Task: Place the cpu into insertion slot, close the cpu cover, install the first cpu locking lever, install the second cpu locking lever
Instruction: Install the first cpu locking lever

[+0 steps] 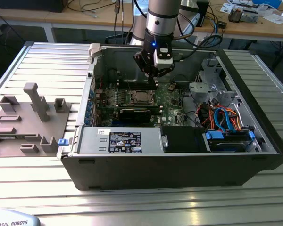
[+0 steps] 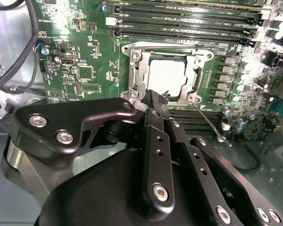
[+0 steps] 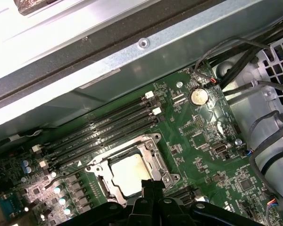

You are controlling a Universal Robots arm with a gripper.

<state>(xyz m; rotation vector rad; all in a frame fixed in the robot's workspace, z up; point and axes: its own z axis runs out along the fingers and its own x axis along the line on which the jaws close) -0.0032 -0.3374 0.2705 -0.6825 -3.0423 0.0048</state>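
My pincer [image 2: 155, 99] hangs with its fingers drawn together, tips right at the edge of the cpu cover [image 2: 135, 75]. The cpu [image 2: 166, 76] lies flat inside the cover's window. The cover looks folded down over it, though glare blurs that. A thin locking lever [image 2: 212, 126] juts out just beside the cover.
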